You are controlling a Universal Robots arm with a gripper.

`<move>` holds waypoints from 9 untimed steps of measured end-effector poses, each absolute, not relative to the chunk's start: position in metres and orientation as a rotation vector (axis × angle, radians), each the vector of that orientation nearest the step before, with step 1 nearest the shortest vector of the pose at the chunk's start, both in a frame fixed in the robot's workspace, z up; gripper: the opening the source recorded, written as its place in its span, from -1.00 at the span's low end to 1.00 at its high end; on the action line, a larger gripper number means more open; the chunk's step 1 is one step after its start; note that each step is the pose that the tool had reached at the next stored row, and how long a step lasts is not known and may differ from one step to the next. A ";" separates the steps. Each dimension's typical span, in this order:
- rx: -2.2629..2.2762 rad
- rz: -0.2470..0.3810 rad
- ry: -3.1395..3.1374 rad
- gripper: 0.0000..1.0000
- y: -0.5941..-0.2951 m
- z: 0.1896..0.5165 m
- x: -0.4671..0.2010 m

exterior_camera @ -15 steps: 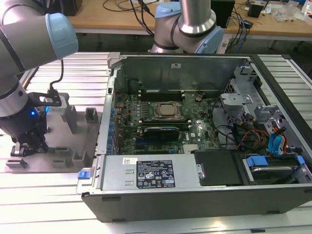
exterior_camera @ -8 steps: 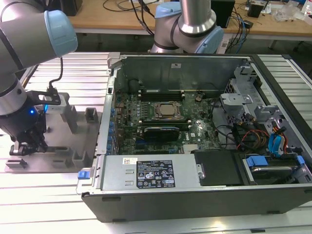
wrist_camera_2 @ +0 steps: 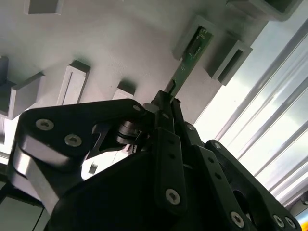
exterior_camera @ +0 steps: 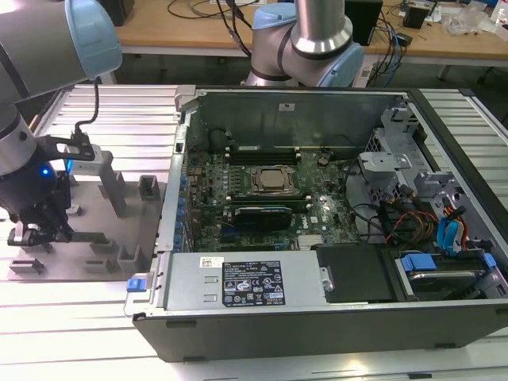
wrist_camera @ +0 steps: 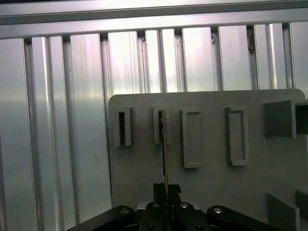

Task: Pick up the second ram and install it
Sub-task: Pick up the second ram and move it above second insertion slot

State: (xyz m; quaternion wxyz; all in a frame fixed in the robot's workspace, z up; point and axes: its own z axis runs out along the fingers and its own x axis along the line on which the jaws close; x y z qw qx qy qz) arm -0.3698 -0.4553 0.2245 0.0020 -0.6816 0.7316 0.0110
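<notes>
The second ram [wrist_camera_2: 189, 57] is a thin green strip. One end stands in a slot of the grey holder tray [wrist_camera_2: 115, 38] and the other end runs between my fingers. In the first wrist view the second ram [wrist_camera: 164, 144] shows edge-on, rising from my gripper [wrist_camera: 166, 188] to a tray slot. My gripper [wrist_camera_2: 166, 102] is shut on the strip's near end. In the exterior view my gripper [exterior_camera: 38, 232] sits low over the tray [exterior_camera: 119, 198], at the exterior view's left, beside the open computer case.
The open computer case [exterior_camera: 317, 317] lies at the exterior view's right of the tray, with the CPU socket [exterior_camera: 274, 181], memory slots [exterior_camera: 270, 152] behind it and a power supply [exterior_camera: 246, 282] in front. Upright grey posts [exterior_camera: 113, 184] stand on the tray. The ribbed aluminium table [wrist_camera: 57, 120] surrounds it.
</notes>
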 end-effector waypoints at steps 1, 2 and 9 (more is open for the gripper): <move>-2.139 0.035 2.296 -0.77 -0.455 0.228 -0.370; -2.139 0.035 2.295 -0.77 -0.455 0.230 -0.370; -2.139 0.035 2.295 -0.77 -0.455 0.244 -0.370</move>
